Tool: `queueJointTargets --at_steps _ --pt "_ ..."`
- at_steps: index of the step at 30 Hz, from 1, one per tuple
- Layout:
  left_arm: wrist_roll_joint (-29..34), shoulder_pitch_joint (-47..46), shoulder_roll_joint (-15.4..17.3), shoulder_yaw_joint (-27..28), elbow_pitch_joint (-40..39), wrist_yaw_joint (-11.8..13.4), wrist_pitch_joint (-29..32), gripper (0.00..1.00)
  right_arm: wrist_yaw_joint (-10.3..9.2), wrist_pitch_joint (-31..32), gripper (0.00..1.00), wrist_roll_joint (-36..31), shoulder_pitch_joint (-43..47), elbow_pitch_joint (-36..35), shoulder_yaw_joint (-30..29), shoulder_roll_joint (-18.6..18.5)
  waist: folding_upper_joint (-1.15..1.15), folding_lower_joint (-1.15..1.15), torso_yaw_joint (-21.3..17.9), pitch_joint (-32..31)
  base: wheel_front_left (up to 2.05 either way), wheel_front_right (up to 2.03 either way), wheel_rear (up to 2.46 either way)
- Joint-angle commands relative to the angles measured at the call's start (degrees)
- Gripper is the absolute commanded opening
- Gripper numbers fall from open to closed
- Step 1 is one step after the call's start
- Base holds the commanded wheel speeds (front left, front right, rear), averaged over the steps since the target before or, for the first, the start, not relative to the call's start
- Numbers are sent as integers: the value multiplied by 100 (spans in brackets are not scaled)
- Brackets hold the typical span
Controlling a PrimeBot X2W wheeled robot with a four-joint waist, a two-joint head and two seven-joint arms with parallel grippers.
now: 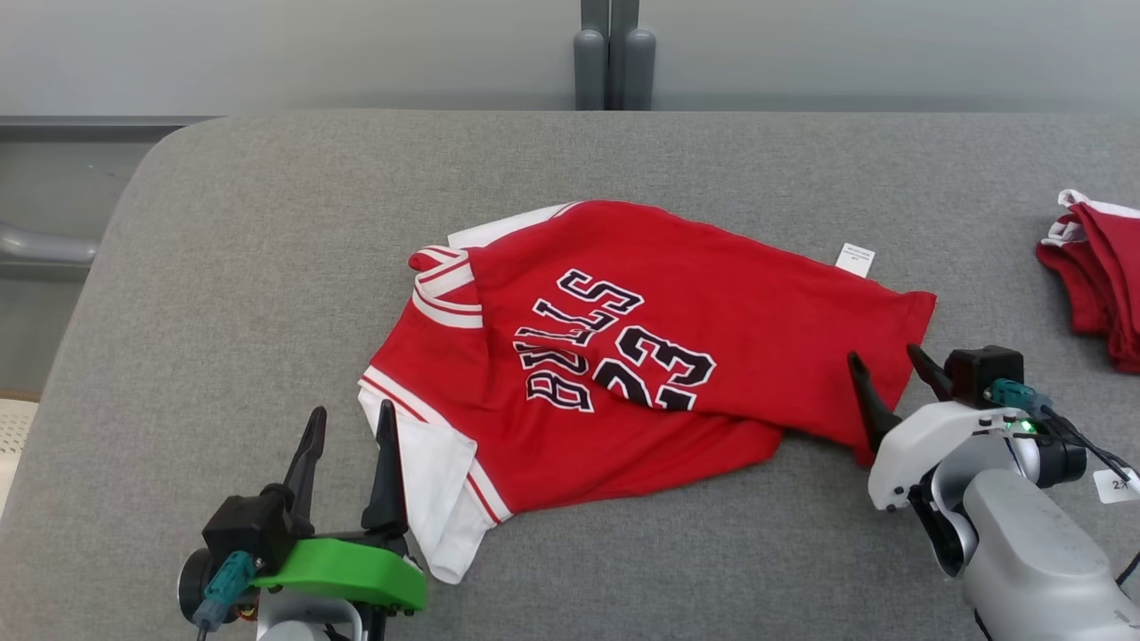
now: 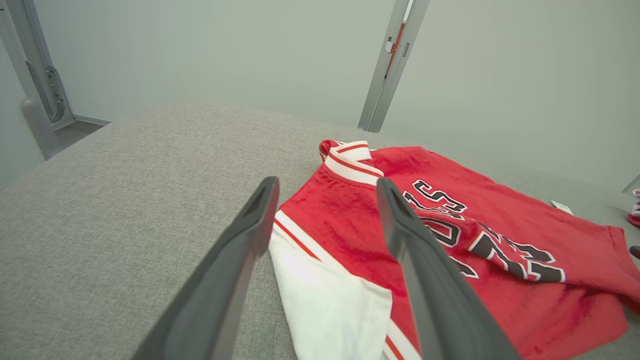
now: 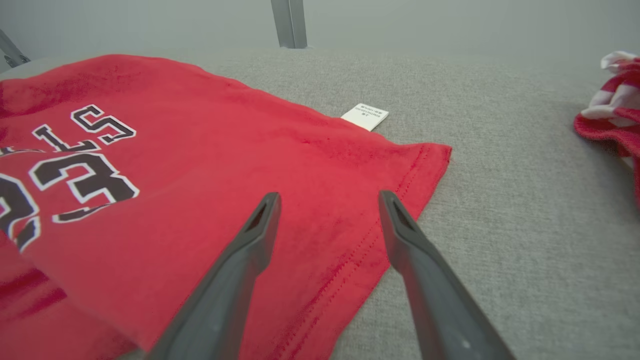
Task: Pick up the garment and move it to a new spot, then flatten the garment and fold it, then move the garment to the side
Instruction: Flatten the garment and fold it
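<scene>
My left gripper (image 1: 352,411) gapes wide beside the Bulls jersey (image 1: 623,356); my right gripper (image 1: 883,354), equally wide, hovers over its hem (image 1: 922,313)

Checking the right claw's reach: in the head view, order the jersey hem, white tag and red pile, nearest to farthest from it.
1. Jersey hem, at the right claw.
2. White tag, just beyond.
3. Red pile, far right.
</scene>
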Motion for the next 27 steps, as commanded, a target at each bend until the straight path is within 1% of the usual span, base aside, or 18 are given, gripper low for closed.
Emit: queueJointTargets --at_steps 1,3,8,12,16,17,20,27 --pt "42 12 12 -2 -12 -29 -1 100 0 -14 100 -128 76 89 -218 48 0 0 16 15 0 0 0" --pt "36 -8 12 -14 -1 -31 -1 100 0 26 100 -234 120 236 -539 97 0 0 36 30 0 0 0" --pt "34 -70 12 -29 22 -15 -1 100 0 208 100 -367 32 556 -1084 265 0 0 81 71 0 0 0" --pt "47 -109 12 -40 38 -31 -1 100 0 425 100 -376 -169 787 -1275 359 0 0 117 107 0 0 0" --pt "71 -123 12 -48 56 -41 -1 100 0 614 100 -426 -348 952 -1226 401 0 0 158 134 0 0 0" --pt "68 -123 12 -49 58 -44 -1 100 0 643 62 -439 -388 971 -1193 402 0 0 168 138 0 0 0" --pt "70 -109 12 -49 59 -41 -1 100 0 682 0 -465 -524 990 -1088 395 0 0 199 149 0 0 0" --pt "52 -96 12 -56 -6 -23 -1 100 0 674 0 -531 -991 853 -908 118 0 0 256 199 0 0 0"
